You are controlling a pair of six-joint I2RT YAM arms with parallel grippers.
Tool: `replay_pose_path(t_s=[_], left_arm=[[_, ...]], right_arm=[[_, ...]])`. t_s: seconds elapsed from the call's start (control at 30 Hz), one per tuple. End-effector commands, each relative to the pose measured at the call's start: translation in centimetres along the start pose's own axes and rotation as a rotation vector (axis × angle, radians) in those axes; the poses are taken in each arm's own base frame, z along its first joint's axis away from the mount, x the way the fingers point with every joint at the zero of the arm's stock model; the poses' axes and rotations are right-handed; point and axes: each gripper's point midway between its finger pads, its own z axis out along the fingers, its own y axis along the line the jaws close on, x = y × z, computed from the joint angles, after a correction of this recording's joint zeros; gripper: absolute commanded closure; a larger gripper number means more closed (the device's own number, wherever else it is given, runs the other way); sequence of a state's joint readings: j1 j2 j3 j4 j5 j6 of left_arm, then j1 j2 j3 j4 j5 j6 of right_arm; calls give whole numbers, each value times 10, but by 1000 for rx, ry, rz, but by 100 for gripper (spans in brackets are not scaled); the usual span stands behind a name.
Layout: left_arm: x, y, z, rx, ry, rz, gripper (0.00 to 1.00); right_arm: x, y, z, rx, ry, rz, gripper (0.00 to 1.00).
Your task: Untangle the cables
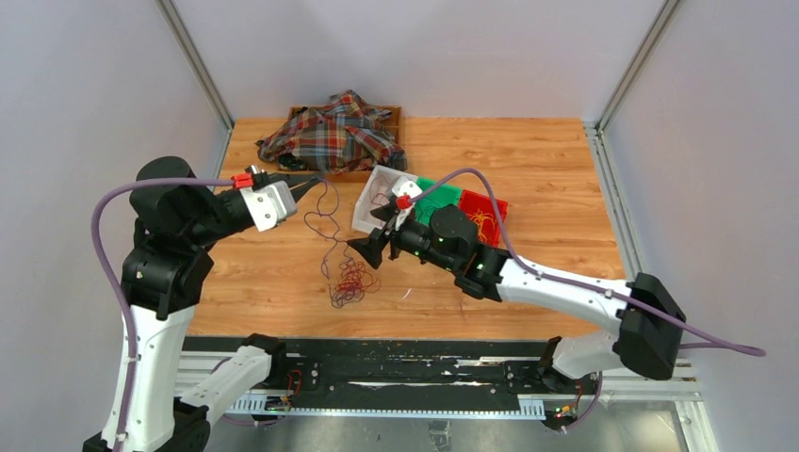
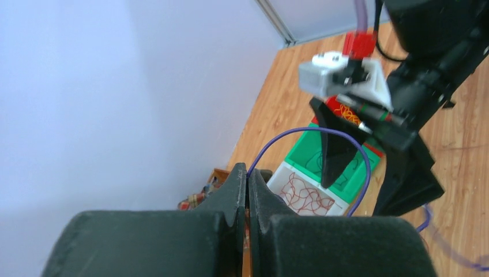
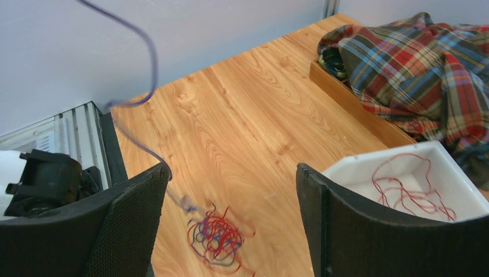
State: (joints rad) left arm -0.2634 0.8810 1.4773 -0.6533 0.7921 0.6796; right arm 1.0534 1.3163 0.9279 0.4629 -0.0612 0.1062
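The cables are a small tangle (image 1: 350,281) of dark red and blue-purple wire loops lying on the wooden table; it also shows in the right wrist view (image 3: 216,239). My left gripper (image 1: 314,180) is raised left of the bins and shut on one blue-purple wire (image 1: 325,221), which hangs in loops down to the tangle. In the left wrist view the gripper (image 2: 248,176) pinches that wire (image 2: 323,131). My right gripper (image 1: 366,250) is open and empty, hovering high above the tangle. In its own view the gripper (image 3: 232,167) frames the tangle, and the lifted wire (image 3: 153,57) runs past its left finger.
A white bin (image 1: 367,202) holding red wires, a green bin (image 1: 435,196) and a red bin (image 1: 490,218) with orange wires stand behind the right gripper. A plaid cloth (image 1: 332,132) lies over a wooden box (image 1: 394,115) at the back.
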Motion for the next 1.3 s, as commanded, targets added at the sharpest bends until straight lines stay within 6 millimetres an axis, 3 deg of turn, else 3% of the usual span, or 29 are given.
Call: replay_pose_path(t_s=[0.0, 0.1, 0.37, 0.63, 0.87, 1.13, 1.27], left_arm=[[-25, 4, -4, 0, -58, 5, 100], [-36, 10, -8, -20, -74, 36, 100], [-76, 44, -17, -145, -153, 150, 100], [-127, 82, -33, -300, -257, 258, 100], [-151, 110, -48, -437, -283, 349, 100], [-173, 162, -77, -733, -288, 469, 100], [-170, 171, -71, -730, -265, 459, 99]], right_arm=[[-25, 8, 28, -62, -98, -31, 19], [-9, 10, 44, -83, -72, -10, 24], [74, 8, 66, -50, 64, 76, 44], [143, -4, 82, 10, 173, 104, 48], [187, 10, 86, -5, 250, 138, 47], [213, 22, 78, -11, 307, 143, 43], [200, 27, 76, -27, 286, 145, 35]])
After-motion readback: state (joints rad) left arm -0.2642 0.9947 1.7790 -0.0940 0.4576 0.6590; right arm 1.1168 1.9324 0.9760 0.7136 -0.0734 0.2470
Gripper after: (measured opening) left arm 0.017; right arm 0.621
